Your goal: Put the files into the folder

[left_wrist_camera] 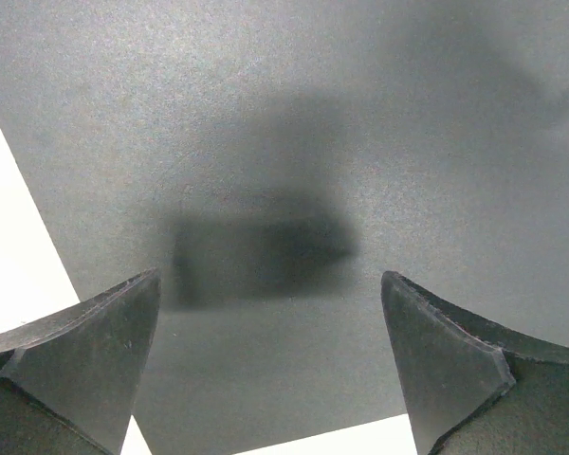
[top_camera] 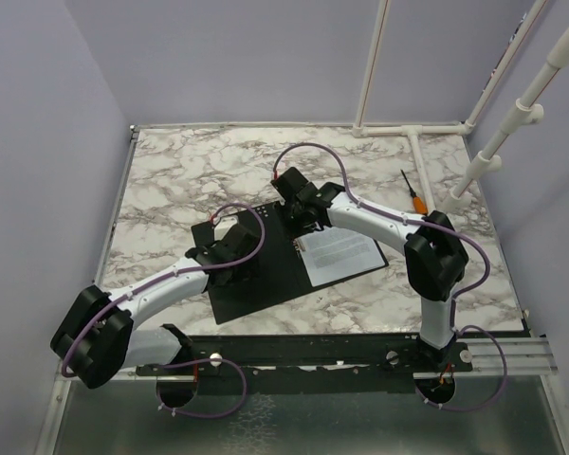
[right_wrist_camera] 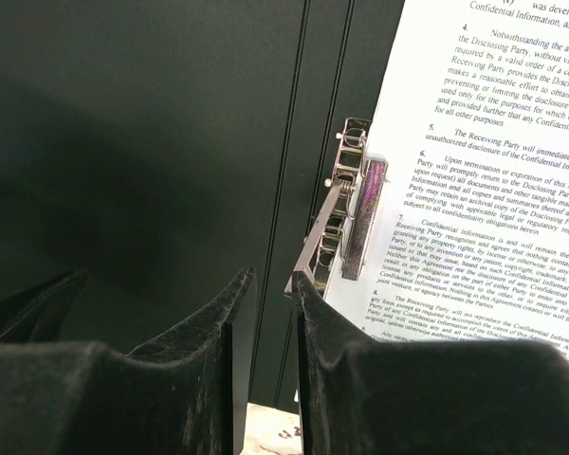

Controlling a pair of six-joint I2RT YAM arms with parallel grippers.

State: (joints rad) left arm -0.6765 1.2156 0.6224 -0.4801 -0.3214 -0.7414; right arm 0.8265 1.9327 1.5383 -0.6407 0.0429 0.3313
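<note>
A robot lab cell, no question, not a home or an office. Two white arms (top_camera: 370, 220) sat bolted to a black rail (top_camera: 313, 349) at the near edge of a marble-patterned bench (top_camera: 171, 180), boxed in by bare lavender walls (top_camera: 47, 142). White plastic pipes (top_camera: 517, 118) framed the far right corner, purple cables (top_camera: 308, 146) looped off the arms, and an orange-handled screwdriver (top_camera: 412, 196) lay on the bench.
</note>
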